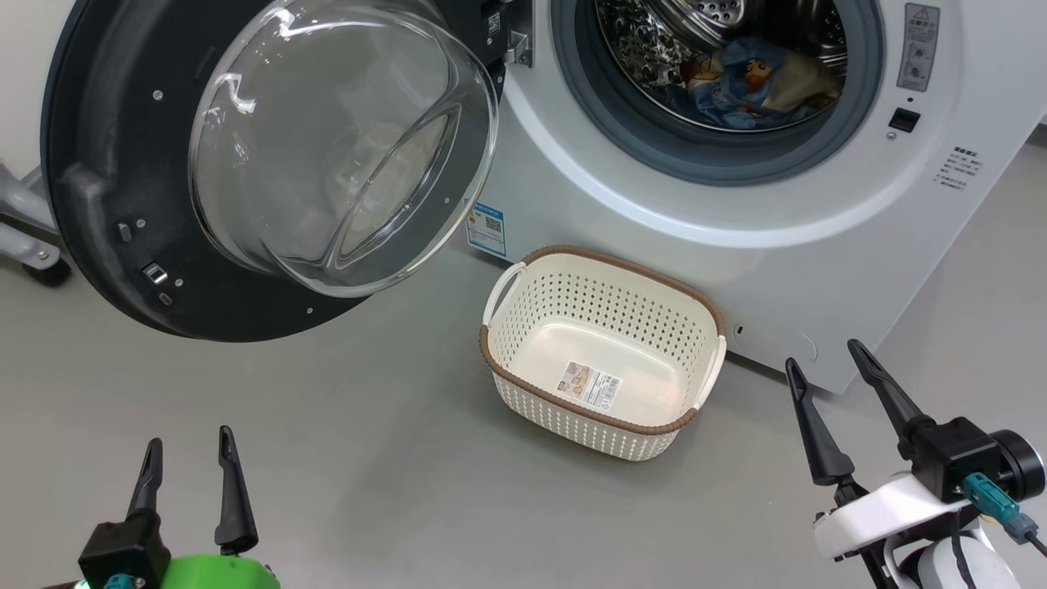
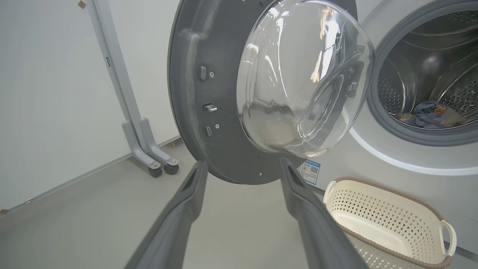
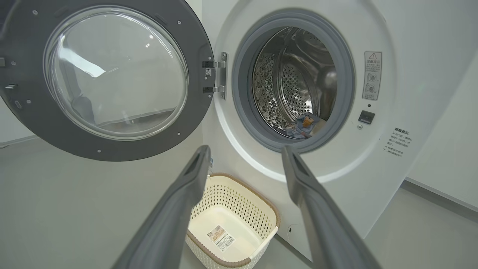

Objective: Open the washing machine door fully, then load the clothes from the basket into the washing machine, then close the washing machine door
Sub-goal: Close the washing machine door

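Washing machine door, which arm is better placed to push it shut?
Left. The round black-rimmed glass door hangs open on the robot's left, straight ahead of the left arm's open jaws. The blue bear-print clothes lie in the drum and the cream perforated basket is empty, so closing comes next.

This looks like a plain laundry or test room. A white front-loading washing machine [image 1: 654,245] stands directly on a smooth grey floor [image 1: 368,458], and the walls [image 2: 48,93] are plain white. At the far left is a grey metal stand [image 2: 140,142] on castors. A perforated basket [image 1: 572,417] sits on the floor near the machine.
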### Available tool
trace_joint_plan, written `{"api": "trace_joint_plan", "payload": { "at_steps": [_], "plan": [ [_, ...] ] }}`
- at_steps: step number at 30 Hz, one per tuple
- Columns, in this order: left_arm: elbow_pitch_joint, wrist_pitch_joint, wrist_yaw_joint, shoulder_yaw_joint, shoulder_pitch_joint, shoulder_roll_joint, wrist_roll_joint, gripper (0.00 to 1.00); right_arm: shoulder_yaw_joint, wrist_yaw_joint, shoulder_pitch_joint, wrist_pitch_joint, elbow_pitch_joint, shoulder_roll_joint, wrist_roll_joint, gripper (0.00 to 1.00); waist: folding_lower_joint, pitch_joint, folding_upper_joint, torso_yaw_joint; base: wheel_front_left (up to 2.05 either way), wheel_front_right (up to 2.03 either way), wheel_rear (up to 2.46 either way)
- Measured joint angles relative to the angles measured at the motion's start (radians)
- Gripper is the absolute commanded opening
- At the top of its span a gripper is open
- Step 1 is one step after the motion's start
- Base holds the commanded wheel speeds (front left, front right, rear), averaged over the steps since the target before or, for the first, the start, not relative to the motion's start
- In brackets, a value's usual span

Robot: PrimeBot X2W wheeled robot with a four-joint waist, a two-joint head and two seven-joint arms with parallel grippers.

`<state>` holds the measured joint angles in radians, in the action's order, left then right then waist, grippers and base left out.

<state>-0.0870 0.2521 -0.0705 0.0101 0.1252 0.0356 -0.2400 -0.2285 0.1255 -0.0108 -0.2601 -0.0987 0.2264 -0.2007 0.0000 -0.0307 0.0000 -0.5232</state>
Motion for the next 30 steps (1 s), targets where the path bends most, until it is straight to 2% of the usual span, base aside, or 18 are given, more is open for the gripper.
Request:
{"api": "trace_joint_plan", "payload": {
  "at_steps": [12,13,14,15,22,30],
  "plan": [
    [0.02,0.0,-0.01,0.016,0.005,0.0,-0.016,1.0,-0.029,0.0,0.03,0.0,-0.009,0.019,0.0,1.0,0.0,-0.012,0.0,-0.009,0.0,0.0,0.0],
    [0.02,0.0,-0.01,0.018,0.006,0.0,-0.032,0.83,-0.031,0.0,0.032,0.0,-0.01,0.02,0.0,1.0,0.0,-0.012,0.0,-0.01,0.0,0.0,0.0],
    [0.02,0.0,-0.01,0.018,0.009,0.0,-0.051,0.71,-0.032,0.0,0.032,0.0,-0.011,0.02,0.0,1.0,0.0,-0.013,0.0,-0.01,0.0,0.0,0.0],
    [0.02,0.0,-0.01,0.02,0.013,0.0,-0.074,0.0,-0.034,0.0,0.033,0.0,-0.012,0.02,0.0,1.0,0.0,-0.013,0.0,-0.011,0.0,0.0,0.0],
    [0.019,0.0,-0.019,0.085,0.021,0.0,-0.206,0.0,-0.038,0.0,0.043,0.0,-0.019,0.02,-0.002,1.0,0.0,-0.014,0.0,-0.012,0.0,0.0,0.0],
    [0.02,0.0,-0.019,0.301,-0.006,-0.002,-0.417,0.0,-0.038,0.0,0.044,0.0,-0.023,0.019,-0.009,1.0,0.0,-0.016,0.0,-0.015,0.0,0.0,0.0]
  ]
}}
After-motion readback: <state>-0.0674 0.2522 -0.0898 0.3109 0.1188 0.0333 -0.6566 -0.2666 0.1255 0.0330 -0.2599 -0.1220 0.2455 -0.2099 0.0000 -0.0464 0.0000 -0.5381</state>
